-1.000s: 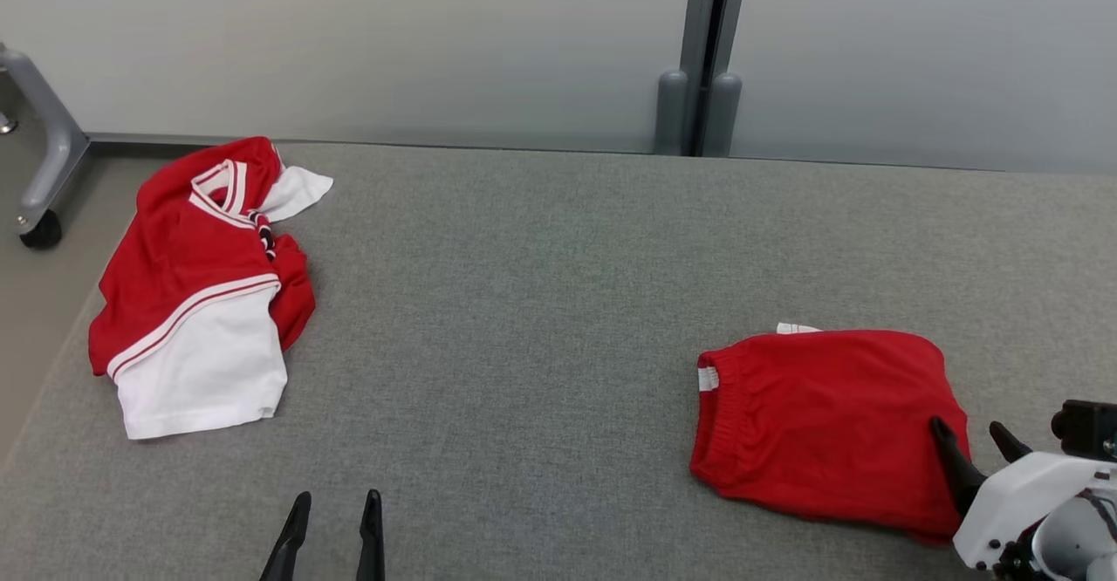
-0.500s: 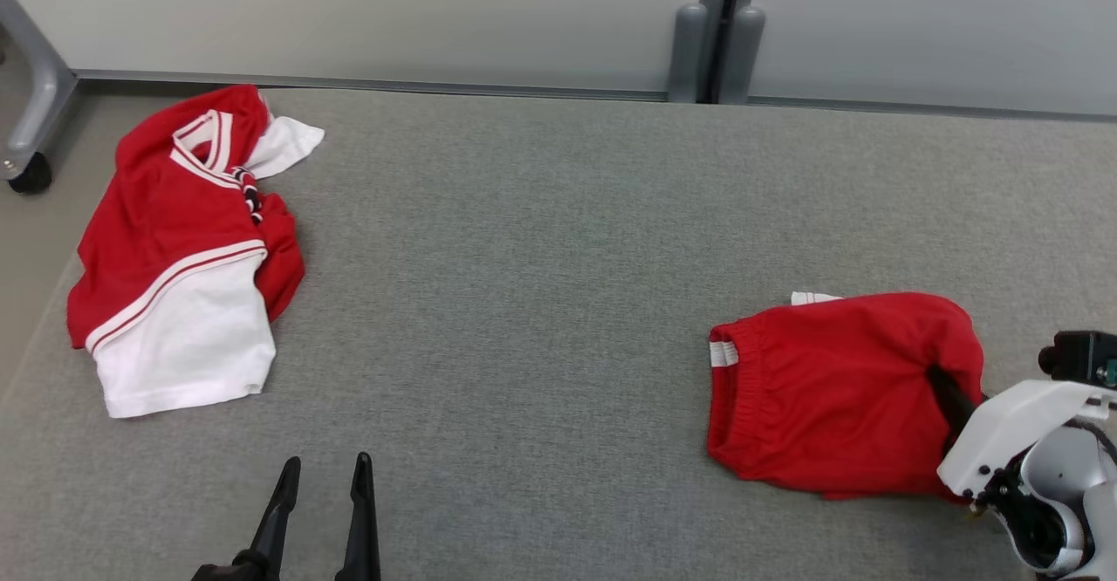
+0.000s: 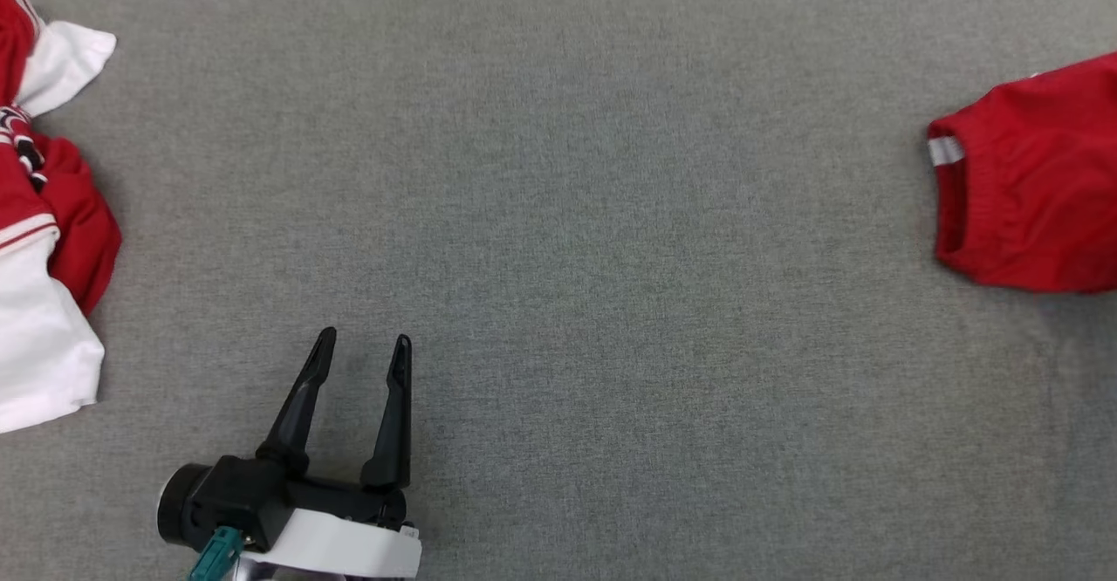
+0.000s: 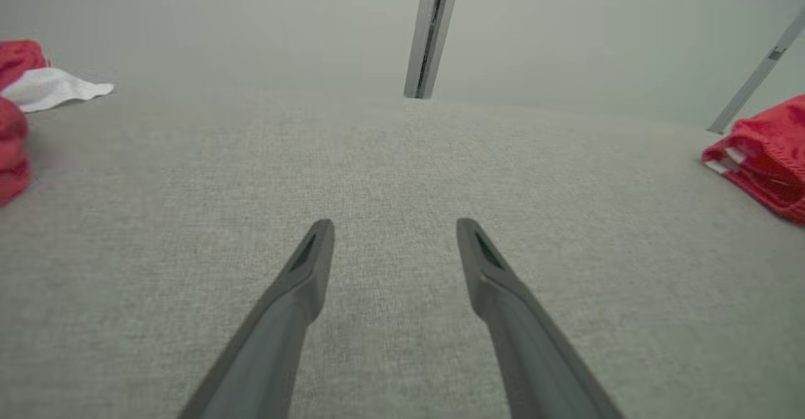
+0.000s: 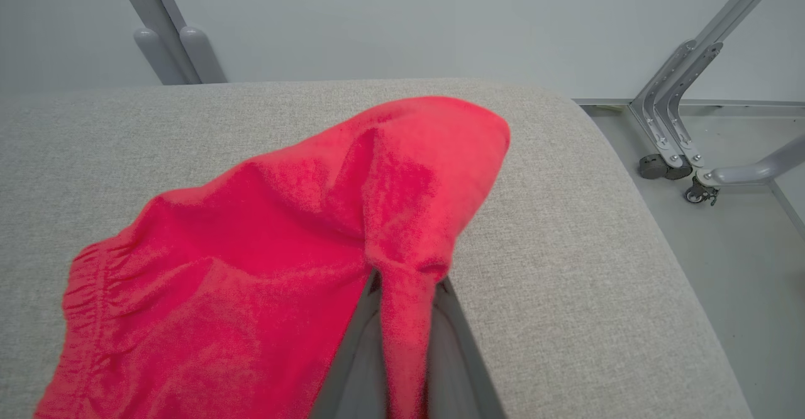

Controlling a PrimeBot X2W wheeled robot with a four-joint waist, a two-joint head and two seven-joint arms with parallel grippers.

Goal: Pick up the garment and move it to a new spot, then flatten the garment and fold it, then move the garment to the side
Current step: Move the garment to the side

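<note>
The red shorts (image 3: 1034, 188) lie at the right edge of the head view on the grey cloth-covered table (image 3: 611, 171), waistband toward the middle; in the right wrist view the right gripper (image 5: 407, 280), at the bottom centre, is pressed together on a bunched fold of the shorts, the cloth drawn into a ridge toward it; the left gripper (image 3: 365, 337) sits at the lower left, fingers spread over bare table; a red and white jersey (image 3: 44, 241) lies crumpled at the left edge.
</note>
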